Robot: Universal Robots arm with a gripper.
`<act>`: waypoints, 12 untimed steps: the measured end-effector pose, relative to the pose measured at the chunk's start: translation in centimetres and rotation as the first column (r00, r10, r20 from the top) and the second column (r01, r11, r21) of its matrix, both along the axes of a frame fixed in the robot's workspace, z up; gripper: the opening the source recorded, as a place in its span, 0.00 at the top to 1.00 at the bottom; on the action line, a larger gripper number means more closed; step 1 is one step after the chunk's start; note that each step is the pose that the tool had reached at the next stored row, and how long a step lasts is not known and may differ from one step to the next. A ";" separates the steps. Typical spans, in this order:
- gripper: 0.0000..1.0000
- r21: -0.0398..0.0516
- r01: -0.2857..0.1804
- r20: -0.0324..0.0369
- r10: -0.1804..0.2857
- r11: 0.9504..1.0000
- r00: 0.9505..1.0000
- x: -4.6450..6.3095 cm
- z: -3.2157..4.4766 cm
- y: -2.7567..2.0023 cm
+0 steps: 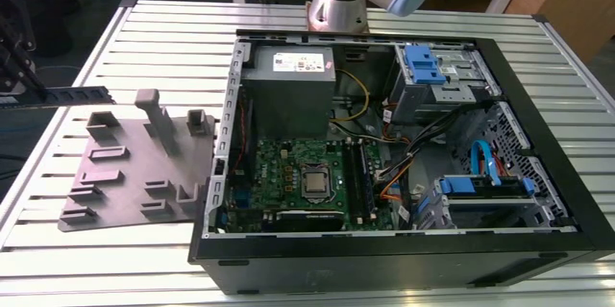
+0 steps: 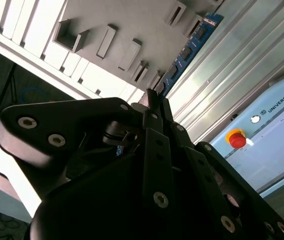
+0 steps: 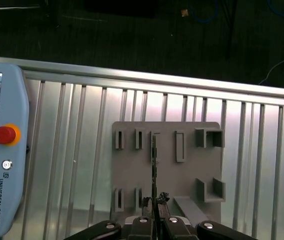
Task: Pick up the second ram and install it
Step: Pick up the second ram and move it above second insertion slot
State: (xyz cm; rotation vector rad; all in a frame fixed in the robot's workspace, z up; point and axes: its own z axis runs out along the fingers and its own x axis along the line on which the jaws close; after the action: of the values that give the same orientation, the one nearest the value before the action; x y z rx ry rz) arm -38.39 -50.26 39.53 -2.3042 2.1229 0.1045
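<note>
second ram is clenched in the hand, above the grey tray on the ribbed metal table; dark floor beyond.

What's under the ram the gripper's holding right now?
Below the second ram, clamped in the gripper, lies the grey tray with its slots, on the slatted table. The thin line of tray directly behind the ram's edge is covered.

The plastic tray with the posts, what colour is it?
The plastic tray is plain grey, clearest in the exterior view.
</note>
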 end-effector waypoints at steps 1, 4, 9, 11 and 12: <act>0.89 0.000 0.000 0.000 0.000 1.000 1.000 0.2 -0.01 0.00; 0.89 0.000 0.000 0.000 0.000 1.000 1.000 1.3 0.00 0.00; 0.89 -0.001 0.000 0.000 0.000 1.000 1.000 3.3 0.00 0.01; 0.89 -0.001 0.000 0.000 0.000 1.000 1.000 4.1 -0.01 0.00; 0.89 -0.002 0.000 0.000 0.000 1.000 1.000 4.5 0.00 0.00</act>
State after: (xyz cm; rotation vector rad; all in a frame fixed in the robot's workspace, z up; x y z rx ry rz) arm -33.90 -50.25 39.53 -2.3050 2.1238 0.1029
